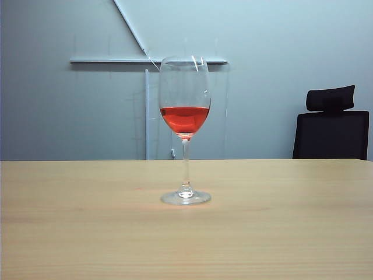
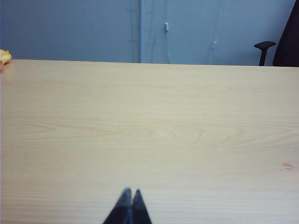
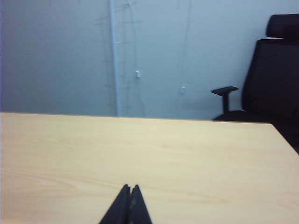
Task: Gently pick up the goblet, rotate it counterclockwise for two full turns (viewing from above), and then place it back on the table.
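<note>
The goblet (image 1: 185, 131), a clear stemmed glass with red liquid low in its bowl, stands upright on the table (image 1: 70, 233) at the middle of the exterior view. Nothing touches it, and neither arm shows in that view. My left gripper (image 2: 130, 191) is shut, with nothing between its black fingertips, low over bare tabletop (image 2: 149, 130). In its own wrist view my right gripper (image 3: 130, 187) is shut too, over the table (image 3: 140, 154) and facing the wall. Neither wrist view holds the goblet.
A black office chair (image 1: 331, 125) stands behind the table's far right edge and shows again in the right wrist view (image 3: 273, 70). A yellow object (image 2: 3, 57) sits at the table's far edge in the left wrist view. A grey wall backs the table.
</note>
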